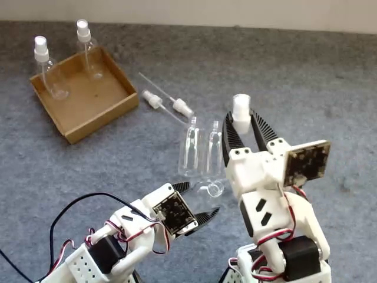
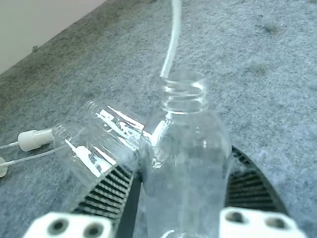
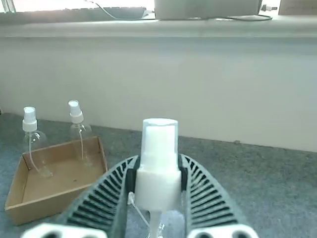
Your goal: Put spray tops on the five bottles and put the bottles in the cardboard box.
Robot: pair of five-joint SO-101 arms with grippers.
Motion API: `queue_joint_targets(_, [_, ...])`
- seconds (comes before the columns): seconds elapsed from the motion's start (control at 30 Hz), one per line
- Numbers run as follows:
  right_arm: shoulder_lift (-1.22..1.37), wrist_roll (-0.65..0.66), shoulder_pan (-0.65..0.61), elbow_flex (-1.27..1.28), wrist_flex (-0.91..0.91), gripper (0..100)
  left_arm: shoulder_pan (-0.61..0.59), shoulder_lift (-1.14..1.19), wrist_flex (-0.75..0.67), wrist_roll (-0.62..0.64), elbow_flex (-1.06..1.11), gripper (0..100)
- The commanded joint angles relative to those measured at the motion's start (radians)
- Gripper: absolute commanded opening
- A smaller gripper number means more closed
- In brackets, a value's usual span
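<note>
Spray top in high view: clamped in your right gripper, above grey carpet. Your left gripper grips open-necked bottle. Two uncapped bottles lie just beside it. Loose spray tops lie nearer cardboard box, which holds two capped bottles.

Left wrist view: fingers pressed against open-necked bottle; dip tube hangs at neck rim, inside or outside unclear.

Right wrist view: spray top pinched upright in right gripper; cardboard box well beyond.
</note>
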Motion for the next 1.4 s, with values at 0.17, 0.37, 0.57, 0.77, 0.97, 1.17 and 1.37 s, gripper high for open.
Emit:
queue_joint_targets(0.17, [-0.002,-0.009,-0.015,0.021,-0.001,4.1,0.01,-0.007,-0.025,0.005,0.019,10])
queue_joint_targets(0.37, [-0.002,-0.009,-0.015,0.021,-0.001,4.1,-0.025,-0.007,-0.031,0.006,0.019,10])
queue_joint_targets(0.57, [-0.002,-0.009,-0.015,0.021,-0.001,4.1,-0.143,-0.007,-0.126,0.008,0.019,10])
queue_joint_targets(0.77, [-0.002,-0.009,-0.071,0.021,0.044,4.1,-0.153,-0.007,-0.127,0.008,0.019,10])
queue_joint_targets(0.97, [-0.002,-0.005,-0.119,0.021,0.088,4.1,-0.154,-0.007,-0.127,0.008,0.019,10])
queue_joint_targets(1.17, [-0.002,-0.003,-0.122,0.025,0.091,4.1,-0.154,-0.007,-0.127,0.008,0.019,10])
queue_joint_targets(1.37, [-0.002,-0.008,-0.127,0.134,0.09,4.1,-0.154,-0.007,-0.147,0.008,0.019,10])
